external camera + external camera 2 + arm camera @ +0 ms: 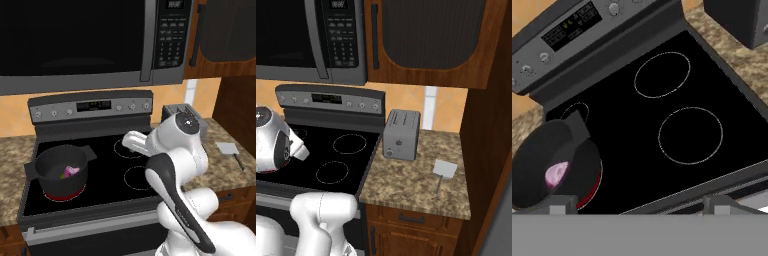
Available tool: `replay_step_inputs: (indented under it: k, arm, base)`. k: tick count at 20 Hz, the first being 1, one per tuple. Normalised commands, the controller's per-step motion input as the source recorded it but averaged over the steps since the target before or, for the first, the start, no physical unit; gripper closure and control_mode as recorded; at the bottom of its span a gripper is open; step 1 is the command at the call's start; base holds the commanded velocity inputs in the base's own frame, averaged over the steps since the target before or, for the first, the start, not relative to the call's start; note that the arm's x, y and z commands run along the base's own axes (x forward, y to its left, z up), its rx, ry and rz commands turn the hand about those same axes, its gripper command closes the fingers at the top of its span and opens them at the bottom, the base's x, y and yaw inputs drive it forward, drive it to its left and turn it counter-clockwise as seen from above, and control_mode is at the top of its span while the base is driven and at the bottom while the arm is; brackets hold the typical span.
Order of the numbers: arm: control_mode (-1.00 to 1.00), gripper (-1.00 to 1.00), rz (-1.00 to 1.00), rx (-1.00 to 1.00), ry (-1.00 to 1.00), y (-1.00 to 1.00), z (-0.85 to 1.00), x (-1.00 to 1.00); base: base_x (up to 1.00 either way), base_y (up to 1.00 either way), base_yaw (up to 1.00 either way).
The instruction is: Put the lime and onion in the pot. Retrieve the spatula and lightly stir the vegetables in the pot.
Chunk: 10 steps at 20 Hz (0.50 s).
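Pot [61, 171]: dark grey, on the stove's [107, 165] front left burner, which glows red beneath it. Contents: onion [71, 171] and, at its side, a sliver of lime [63, 175] (hand view shows the onion alone).
Spatula [443, 173]: flat on the counter [406, 180], right of the toaster [401, 134], well apart from the pot.
Gripper [637, 206]: jaws spread wide, empty, above the stove's front edge.

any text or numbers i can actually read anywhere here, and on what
No text here can be read.
Grey microwave keypad: rows of button labels and a small display, too small and blurred.
Dark display on the stove's grey back panel: faint marks; in the hand view a few greenish digits, illegible.
Silver two-slot toaster, pale grey spatula, dark grey pot: no markings visible.
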Motion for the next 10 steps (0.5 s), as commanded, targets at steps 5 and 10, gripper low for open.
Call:
replay_step_inputs:
  k: [5, 10]
  arm:
    - [-1.0, -1.0, -0.14, 0.0, 0.0, -1.0, 0.0, 0.0]
    - [-1.0, -1.0, -0.09, 0.0, 0.0, -1.0, 0.0, -0.19]
  base:
    - [0.0, 0.0, 0.0]
    - [0.0, 0.0, 0.0]
